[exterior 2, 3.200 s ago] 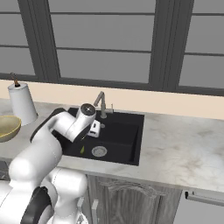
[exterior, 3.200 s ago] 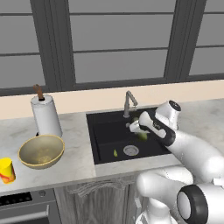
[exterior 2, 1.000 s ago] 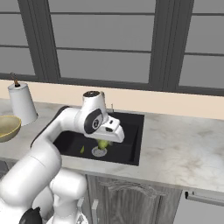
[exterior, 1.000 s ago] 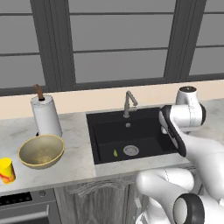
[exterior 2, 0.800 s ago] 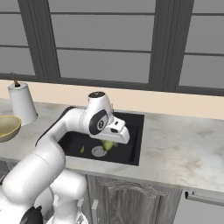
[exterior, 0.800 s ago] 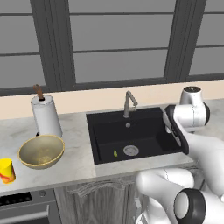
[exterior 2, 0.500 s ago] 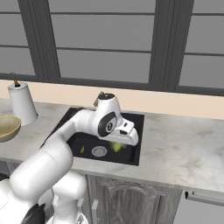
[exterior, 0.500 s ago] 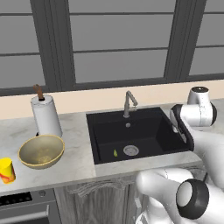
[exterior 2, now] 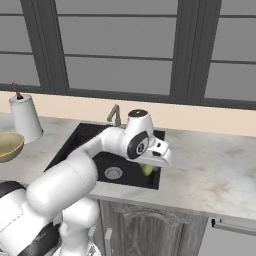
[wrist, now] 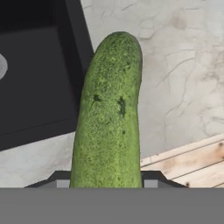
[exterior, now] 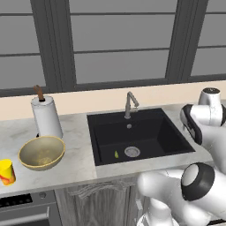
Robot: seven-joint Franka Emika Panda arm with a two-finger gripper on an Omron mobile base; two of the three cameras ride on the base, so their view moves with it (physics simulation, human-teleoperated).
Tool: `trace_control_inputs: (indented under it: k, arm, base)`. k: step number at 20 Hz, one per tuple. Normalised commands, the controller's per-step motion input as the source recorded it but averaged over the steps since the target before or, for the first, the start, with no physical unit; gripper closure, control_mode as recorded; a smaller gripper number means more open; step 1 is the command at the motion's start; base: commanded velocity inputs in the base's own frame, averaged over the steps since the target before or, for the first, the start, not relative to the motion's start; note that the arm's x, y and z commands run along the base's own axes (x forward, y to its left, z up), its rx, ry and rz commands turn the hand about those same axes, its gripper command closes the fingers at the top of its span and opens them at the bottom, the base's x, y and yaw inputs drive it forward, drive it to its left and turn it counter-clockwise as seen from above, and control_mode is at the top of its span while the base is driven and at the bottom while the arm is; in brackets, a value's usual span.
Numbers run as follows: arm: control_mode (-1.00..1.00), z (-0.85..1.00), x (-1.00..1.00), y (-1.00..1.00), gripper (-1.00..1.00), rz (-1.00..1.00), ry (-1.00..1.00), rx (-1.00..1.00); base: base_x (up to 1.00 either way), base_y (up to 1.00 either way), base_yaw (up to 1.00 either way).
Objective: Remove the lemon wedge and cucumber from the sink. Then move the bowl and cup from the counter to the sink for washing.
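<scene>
The surface (exterior: pixel 75 163) of light grey marbled stone carries everything, and the black sink (exterior: pixel 140 137) is set into it and serves here as the landmark; the bowl (exterior: pixel 42 152) stands on the surface well to the left of the sink, open side up, with a white paper towel roll (exterior: pixel 45 117) just behind it; the cup (exterior: pixel 6 171), yellow with red marks, stands still further from the sink, at the left edge of the left base view; a grey faucet (exterior: pixel 130 103) rises at the back rim of the sink; the gripper (exterior 2: pixel 150 167) hangs over the right front corner of the sink and holds the cucumber (wrist: pixel 110 113), which in the hand view lies across the sink's rim with its far end over the stone beside the sink; the lemon wedge (exterior: pixel 116 154) lies on the sink floor, just left of the round silver drain (exterior: pixel 132 152).
</scene>
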Motion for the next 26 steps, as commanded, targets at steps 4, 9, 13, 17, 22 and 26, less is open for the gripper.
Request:
trace_control_inputs:
  k: [4,9,13,17,22,26]
  arm:
    - [-1.00,-0.08,0.13,-0.32,1.00,0.00,0.00,0.01]
    - [-1.00,-0.14,0.25,-0.34,1.00,0.00,0.00,0.00]
    - [-1.00,-0.17,0.29,-0.35,1.00,0.00,0.00,0.00]
    - [-1.00,-0.16,0.27,-0.34,1.00,0.00,0.00,0.00]
    - [-1.00,-0.23,0.28,-0.33,1.00,0.00,0.02,0.06]
    - [-1.00,-0.28,0.24,-0.25,1.00,0.00,0.00,0.03]
  base:
    - [0.00,0.00,0.00]
    - [0.00,0.00,0.00]
    - [0.00,0.00,0.00]
    - [0.00,0.00,0.00]
    - [0.00,0.00,0.00]
    - [0.00,0.00,0.00]
